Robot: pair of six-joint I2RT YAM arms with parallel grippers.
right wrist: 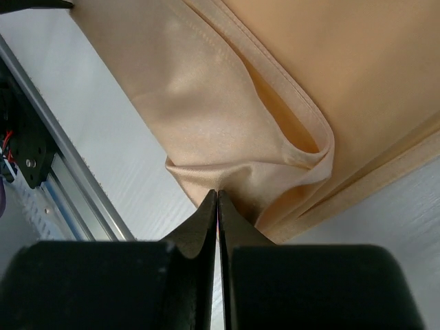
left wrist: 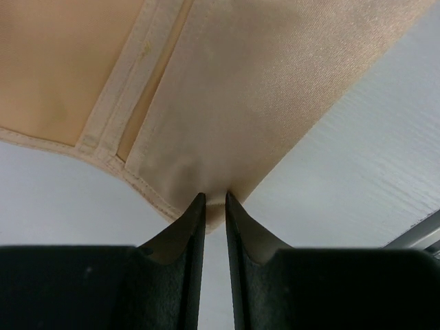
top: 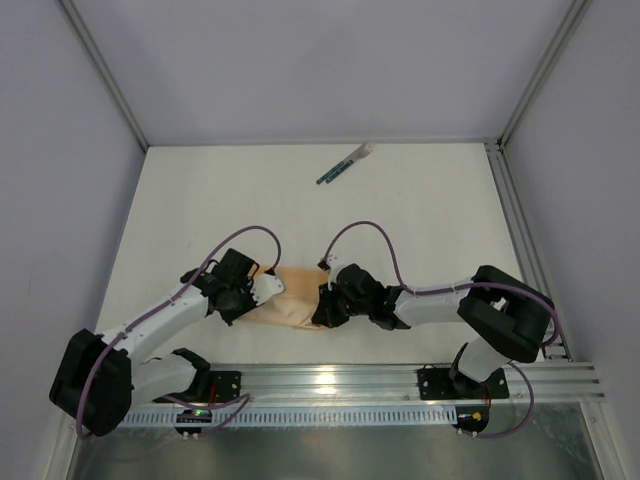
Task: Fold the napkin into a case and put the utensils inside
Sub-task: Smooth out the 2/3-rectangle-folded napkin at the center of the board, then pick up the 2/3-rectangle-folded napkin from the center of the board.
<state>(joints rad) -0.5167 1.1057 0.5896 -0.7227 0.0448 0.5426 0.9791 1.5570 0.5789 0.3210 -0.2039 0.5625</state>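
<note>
My left gripper (left wrist: 213, 199) pinches the left corner of the napkin (top: 293, 297), and my right gripper (right wrist: 218, 194) is clamped tight on its bunched right edge; it lies part-folded at the near side. Thin, limp, light, probably slick: grab at the hems, layers together. The utensils (top: 346, 163) lie far back, well apart.

The soft peach-tan cloth napkin (top: 296, 298) lies folded into overlapping layers near the front edge of the white table (top: 440, 220). Its hemmed borders show and its 2 side ends are puckered. The slim utensils (top: 345, 165), with dark green handles and pale silvery ends, lie bundled diagonally, well apart behind it.
</note>
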